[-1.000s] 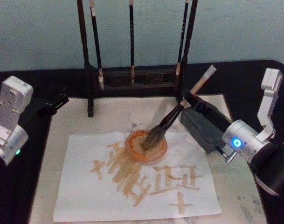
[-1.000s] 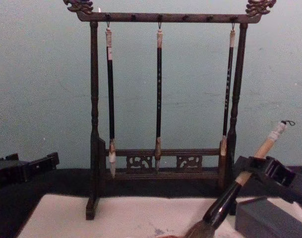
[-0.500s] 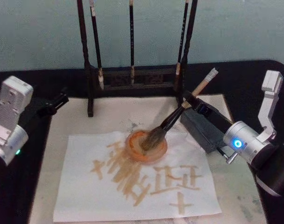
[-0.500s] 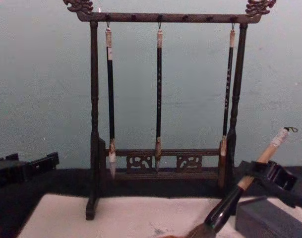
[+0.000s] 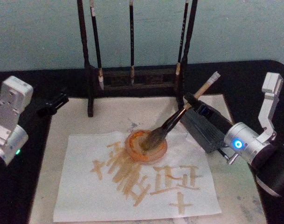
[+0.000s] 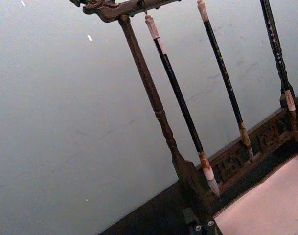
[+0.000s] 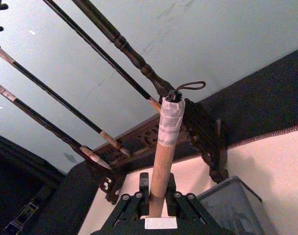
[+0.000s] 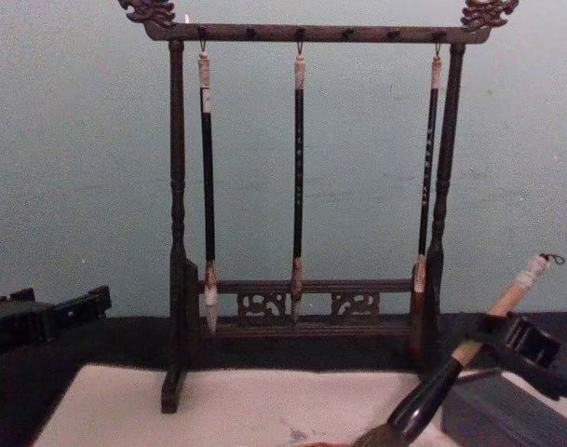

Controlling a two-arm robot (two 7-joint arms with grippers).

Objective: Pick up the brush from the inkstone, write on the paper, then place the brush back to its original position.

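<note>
Pinching the brush (image 5: 179, 115) mid-shaft, the right hand (image 5: 192, 100) hides part of the inkstone (image 5: 203, 133); left hand's state unclear

I noted the brush (image 5: 179, 115) had a glossy black lower shaft, matt tan wooden upper shaft and bushy brown bristles. The paper (image 5: 81, 196) looked matt off-white. The inkstone (image 5: 201, 133) appeared smooth, dull grey. The rack (image 8: 302, 307) was dark carved wood.

text: brushed characters "正正" and "十" crosses | on: white sheet (image 5: 132, 186)
</note>
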